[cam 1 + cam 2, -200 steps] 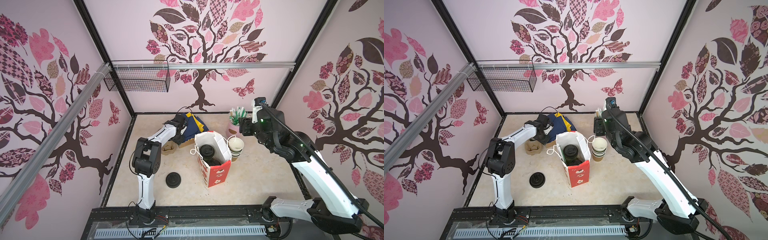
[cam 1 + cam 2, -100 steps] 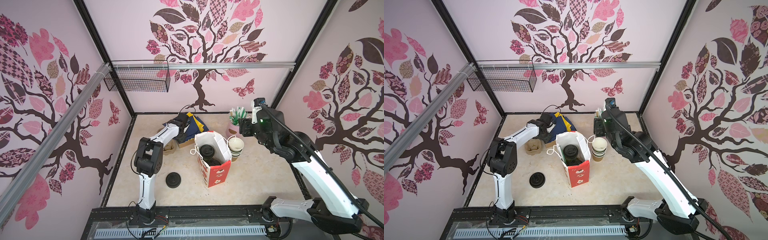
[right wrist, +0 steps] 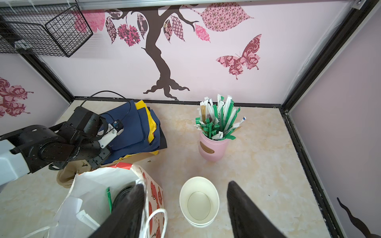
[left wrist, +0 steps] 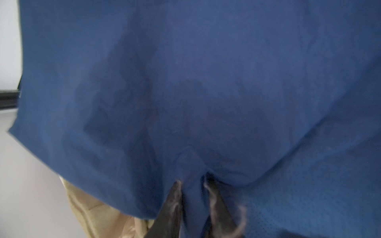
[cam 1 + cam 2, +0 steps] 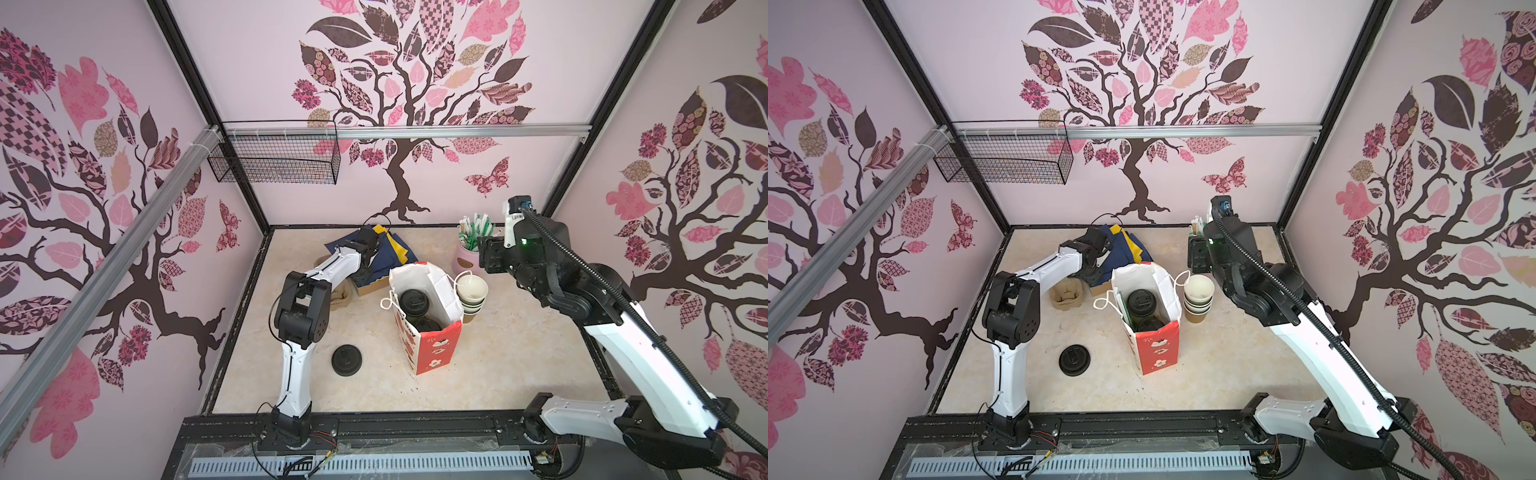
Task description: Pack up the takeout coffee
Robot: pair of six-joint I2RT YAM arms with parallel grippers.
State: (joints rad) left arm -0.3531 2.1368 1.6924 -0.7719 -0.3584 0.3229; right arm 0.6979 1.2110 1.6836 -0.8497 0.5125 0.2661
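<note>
The takeout coffee, two cups with black lids (image 5: 415, 300) (image 5: 1141, 302), stands inside the red and white paper bag (image 5: 432, 353) (image 5: 1156, 349); one lid's edge (image 3: 122, 194) shows in the right wrist view. At the back, my left gripper (image 4: 192, 183) is shut on a fold of the blue cloth (image 4: 185, 82) from the cloth pile (image 5: 390, 259). My right gripper (image 3: 185, 185) (image 5: 484, 253) hangs open above the nested lidless cups (image 3: 199, 201) (image 5: 471, 291), holding nothing.
A loose black lid (image 5: 347, 360) lies left of the bag. A tan cup carrier (image 5: 1065, 297) sits under my left forearm. A pink jar of wrapped straws (image 3: 213, 148) stands at the back right. A wire basket (image 5: 274, 158) hangs on the back wall.
My left gripper has shifted slightly back and right onto the cloth pile and its jaws have closed on the blue cloth. The right arm has not moved.
</note>
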